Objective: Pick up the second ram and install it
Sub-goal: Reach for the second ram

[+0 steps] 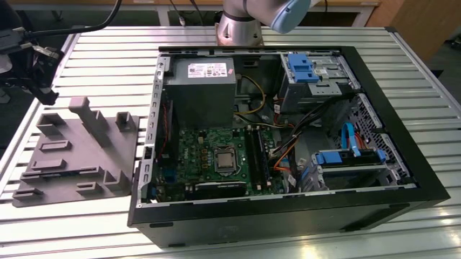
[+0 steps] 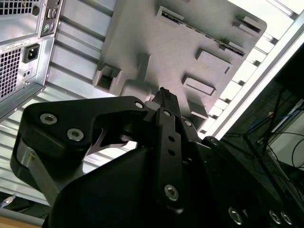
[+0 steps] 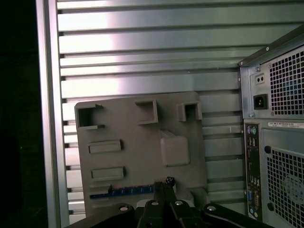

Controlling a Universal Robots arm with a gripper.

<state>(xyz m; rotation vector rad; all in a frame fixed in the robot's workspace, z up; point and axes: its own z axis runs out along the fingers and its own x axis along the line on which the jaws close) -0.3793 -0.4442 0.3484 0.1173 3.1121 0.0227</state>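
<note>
The second ram (image 3: pixel 124 191) shows as a thin bluish strip standing on edge in a slot of the grey fixture tray (image 3: pixel 142 137). In the exterior view the ram (image 1: pixel 66 173) sits on the tray's near side. My gripper (image 1: pixel 46 95) hangs above the table at the tray's far left corner, clear of the tray and the ram. In both wrist views the black fingertips (image 3: pixel 166 182) meet with nothing between them, so the gripper (image 2: pixel 164 95) is shut and empty.
An open computer case (image 1: pixel 288 216) lies on the slatted table (image 1: pixel 108 48) to the exterior view's right of the tray (image 1: pixel 72 156), with the green motherboard (image 1: pixel 205 154), its long black slots (image 1: pixel 256 156), a power supply (image 1: pixel 202 86) and cables inside. The arm's base (image 1: pixel 238 27) stands behind the case.
</note>
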